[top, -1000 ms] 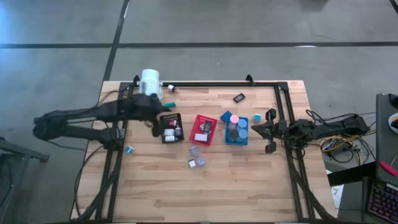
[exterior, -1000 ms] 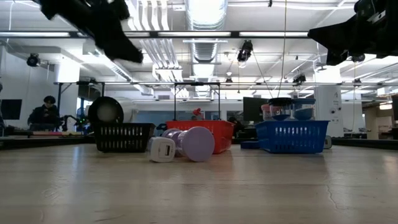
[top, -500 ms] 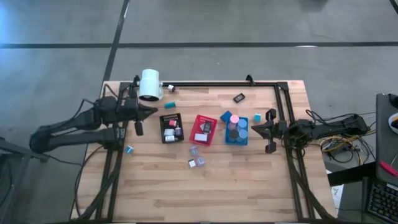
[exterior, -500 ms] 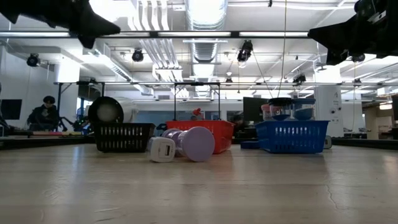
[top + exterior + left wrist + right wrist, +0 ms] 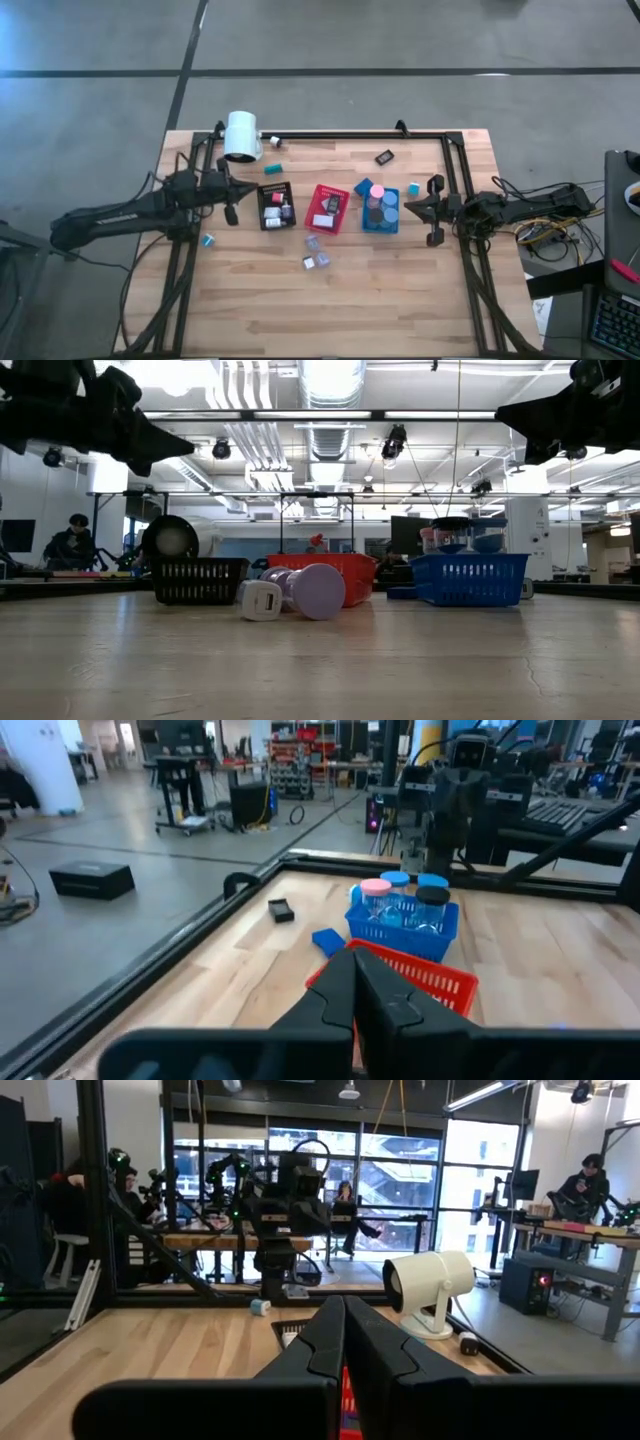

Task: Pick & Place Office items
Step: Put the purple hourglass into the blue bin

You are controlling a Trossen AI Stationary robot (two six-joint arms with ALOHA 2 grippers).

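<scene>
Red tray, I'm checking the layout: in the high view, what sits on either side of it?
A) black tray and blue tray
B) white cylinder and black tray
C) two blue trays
A: the red tray lies between the black tray and the blue tray.

Wide open worktop [image 5: 330,310] across the whole near half, nothing standing there. Mid-worktop is the crowded strip: black tray [image 5: 275,206], red tray [image 5: 328,208] and blue tray [image 5: 380,210] side by side with narrow gaps between them. A small cluster of loose pieces [image 5: 316,253] sits just in front of the red tray. The left gripper [image 5: 231,211] hangs, jaws together, beside the black tray; the right gripper [image 5: 407,203], jaws together, flanks the blue tray. At the far left corner the white cylinder [image 5: 241,137] blocks the way. A lone black bit [image 5: 384,157] lies on the far strip, a teal bit [image 5: 208,240] near the left edge.
</scene>
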